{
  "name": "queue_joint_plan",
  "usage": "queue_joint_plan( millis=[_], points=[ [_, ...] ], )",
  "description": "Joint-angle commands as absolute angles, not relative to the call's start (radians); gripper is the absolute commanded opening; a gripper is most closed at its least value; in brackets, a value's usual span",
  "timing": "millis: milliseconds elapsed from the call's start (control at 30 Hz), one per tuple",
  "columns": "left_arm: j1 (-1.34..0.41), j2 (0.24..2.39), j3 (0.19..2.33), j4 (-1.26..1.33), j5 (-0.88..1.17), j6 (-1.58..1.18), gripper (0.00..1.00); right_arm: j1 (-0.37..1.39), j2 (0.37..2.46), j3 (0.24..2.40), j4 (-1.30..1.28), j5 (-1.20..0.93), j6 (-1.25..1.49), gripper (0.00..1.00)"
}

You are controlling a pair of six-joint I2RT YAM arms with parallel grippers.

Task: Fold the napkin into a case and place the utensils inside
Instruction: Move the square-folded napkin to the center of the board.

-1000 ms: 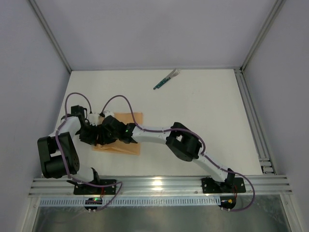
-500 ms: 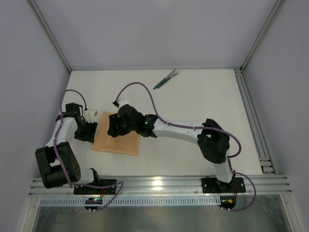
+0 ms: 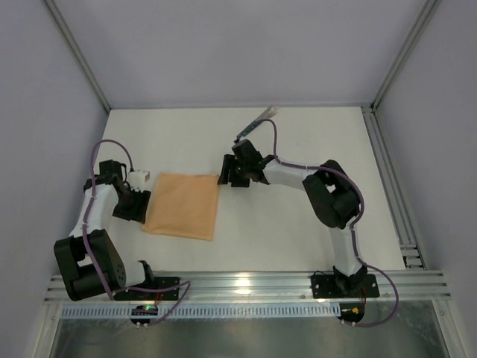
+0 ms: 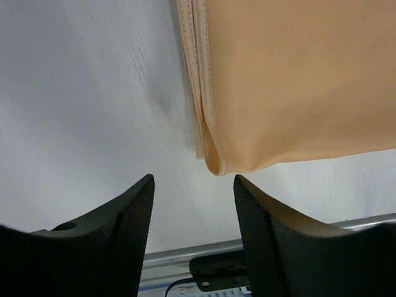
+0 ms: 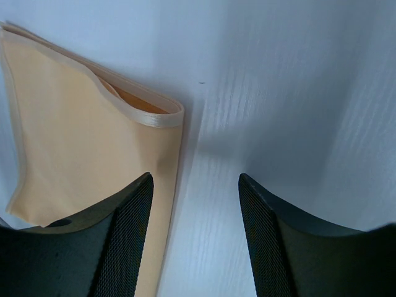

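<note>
The soft peach-tan cloth napkin (image 3: 182,205), folded into a flat layered rectangle, lies on the white table (image 3: 186,134) on its left half, between the two arms. The left gripper (image 3: 140,205) sits just beside the napkin's left edge. In the left wrist view its black fingers (image 4: 133,229) are spread apart and empty, with the cloth's near corner (image 4: 213,162) a little ahead of them and not touched. The right gripper (image 3: 225,177) hangs just off the napkin's far right corner. Its jaws are likewise parted and hold nothing, with the stacked hems of that corner (image 5: 162,117) ahead and to the left. The slim green-handled utensils (image 3: 257,124) lie close to the right gripper, near the far edge.
</note>
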State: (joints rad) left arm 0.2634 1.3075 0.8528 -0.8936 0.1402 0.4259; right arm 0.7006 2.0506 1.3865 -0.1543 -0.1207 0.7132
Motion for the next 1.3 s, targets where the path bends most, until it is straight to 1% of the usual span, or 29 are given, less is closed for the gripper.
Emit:
queue_joint_plan(
  millis=[0,100,267,333,367,467,500,600,700,733,767,833,867,1000,1033,1100,1200,1233,1267],
  points=[
    [0.268,1.258,0.847,-0.916,0.158,0.420,0.57,0.710,2.097,1.428,-0.084,-0.218,0.742,0.61],
    [0.268,1.249,0.838,-0.917,0.156,0.420,0.57,0.710,2.151,1.448,-0.066,-0.232,0.770,0.58],
    [0.268,1.244,0.839,-0.920,0.155,0.422,0.57,0.707,2.174,1.424,-0.008,-0.195,0.847,0.51],
    [0.268,1.241,0.842,-0.925,0.164,0.423,0.56,0.704,2.175,1.424,-0.005,-0.183,0.868,0.44],
    [0.268,1.243,0.844,-0.930,0.169,0.425,0.56,0.704,2.172,1.422,0.027,-0.175,0.874,0.34],
    [0.270,1.233,0.845,-0.936,0.189,0.436,0.55,0.693,2.151,1.376,0.064,-0.146,0.919,0.19],
    [0.268,1.230,0.847,-0.937,0.189,0.443,0.55,0.687,2.122,1.353,0.080,-0.138,0.931,0.12],
    [0.268,1.227,0.854,-0.927,0.213,0.445,0.55,0.661,2.054,1.234,0.141,-0.086,0.977,0.04],
    [0.268,1.245,0.874,-0.919,0.273,0.451,0.55,0.647,1.938,1.093,0.186,-0.026,1.005,0.04],
    [0.268,1.253,0.882,-0.919,0.293,0.446,0.55,0.646,1.868,1.053,0.189,-0.009,1.006,0.04],
    [0.265,1.261,0.900,-0.920,0.308,0.443,0.55,0.646,1.832,0.976,0.186,0.044,1.015,0.04],
    [0.249,1.287,0.914,-0.919,0.339,0.440,0.55,0.644,1.731,0.902,0.184,0.069,1.026,0.04],
    [0.241,1.293,0.920,-0.913,0.342,0.434,0.55,0.646,1.700,0.828,0.186,0.074,1.038,0.04],
    [0.148,1.324,0.925,-0.899,0.342,0.433,0.56,0.664,1.534,0.635,0.152,0.100,1.068,0.04],
    [0.100,1.336,0.923,-0.894,0.342,0.433,0.56,0.673,1.498,0.555,0.150,0.103,1.078,0.04],
    [0.060,1.345,0.922,-0.882,0.359,0.439,0.58,0.716,1.407,0.493,0.137,0.113,1.103,0.04],
    [0.011,1.362,0.928,-0.864,0.385,0.442,0.62,0.800,1.342,0.433,0.080,0.144,1.132,0.04],
    [-0.041,1.367,0.930,-0.858,0.387,0.443,0.63,0.819,1.333,0.420,0.057,0.147,1.156,0.04],
    [-0.055,1.382,0.931,-0.851,0.384,0.442,0.65,0.837,1.316,0.417,0.046,0.152,1.167,0.07]
  ],
)
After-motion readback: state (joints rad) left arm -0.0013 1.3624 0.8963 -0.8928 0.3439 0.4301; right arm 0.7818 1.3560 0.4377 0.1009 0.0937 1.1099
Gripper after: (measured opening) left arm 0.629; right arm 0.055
